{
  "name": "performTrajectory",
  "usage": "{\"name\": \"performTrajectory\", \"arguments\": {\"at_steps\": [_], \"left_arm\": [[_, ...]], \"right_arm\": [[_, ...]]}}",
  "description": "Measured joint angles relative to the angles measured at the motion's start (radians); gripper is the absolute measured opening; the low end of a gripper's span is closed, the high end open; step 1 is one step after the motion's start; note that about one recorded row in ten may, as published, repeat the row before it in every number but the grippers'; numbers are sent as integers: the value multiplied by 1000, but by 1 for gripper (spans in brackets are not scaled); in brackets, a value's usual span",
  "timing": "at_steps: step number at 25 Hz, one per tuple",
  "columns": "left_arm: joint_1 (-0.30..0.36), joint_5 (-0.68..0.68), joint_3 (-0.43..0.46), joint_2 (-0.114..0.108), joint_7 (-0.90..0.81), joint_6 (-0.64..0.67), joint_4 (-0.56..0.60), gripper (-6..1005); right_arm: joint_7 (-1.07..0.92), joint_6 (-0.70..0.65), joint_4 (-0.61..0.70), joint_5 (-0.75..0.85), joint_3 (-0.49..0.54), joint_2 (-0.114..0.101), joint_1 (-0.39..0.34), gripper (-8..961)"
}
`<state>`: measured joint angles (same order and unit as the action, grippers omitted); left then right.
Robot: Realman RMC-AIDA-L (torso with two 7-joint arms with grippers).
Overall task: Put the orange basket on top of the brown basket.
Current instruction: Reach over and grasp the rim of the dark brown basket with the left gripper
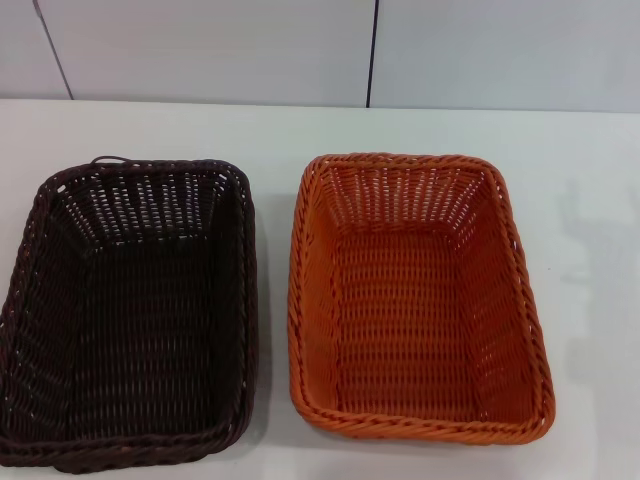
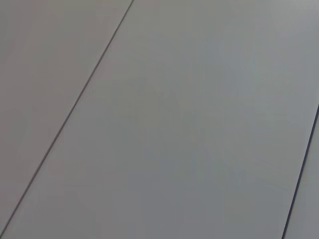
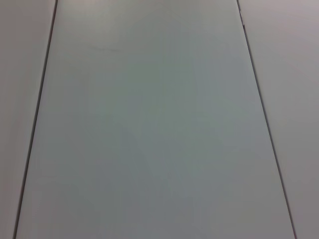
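Orange basket [image 1: 418,300]: we record it standing upright on the white table [image 1: 290,125], on the right side of the head view, its open mouth upward and nothing inside.
Brown basket [image 1: 130,310]: we log it upright on the same table, on the left side of the head view, also holding nothing; its near corner runs off the picture's lower left edge.
Relation of the two: side by side, long sides roughly parallel, near each other with a strip of bare table between them; not stacked.
Wall panels [image 1: 210,50]: pale grey, behind the table's far edge, with dark vertical seams.
Left arm and claw: we find neither in any view; its wrist camera faces only a grey panelled surface [image 2: 189,129], so pose and claw state cannot be told.
Right arm and claw: likewise out of sight; its wrist camera shows a grey panel [image 3: 149,124] between two seams, so we cannot tell.
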<state>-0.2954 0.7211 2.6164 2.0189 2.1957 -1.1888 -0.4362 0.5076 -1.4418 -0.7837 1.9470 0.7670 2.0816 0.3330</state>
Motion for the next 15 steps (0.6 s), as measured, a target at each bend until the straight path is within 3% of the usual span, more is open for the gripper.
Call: {"name": "performTrajectory", "arguments": {"at_steps": [15], "left_arm": [[-2, 0, -16, 4, -5, 26, -7, 831]], "right_arm": [[0, 0, 1, -1, -3, 0, 10, 742]]}}
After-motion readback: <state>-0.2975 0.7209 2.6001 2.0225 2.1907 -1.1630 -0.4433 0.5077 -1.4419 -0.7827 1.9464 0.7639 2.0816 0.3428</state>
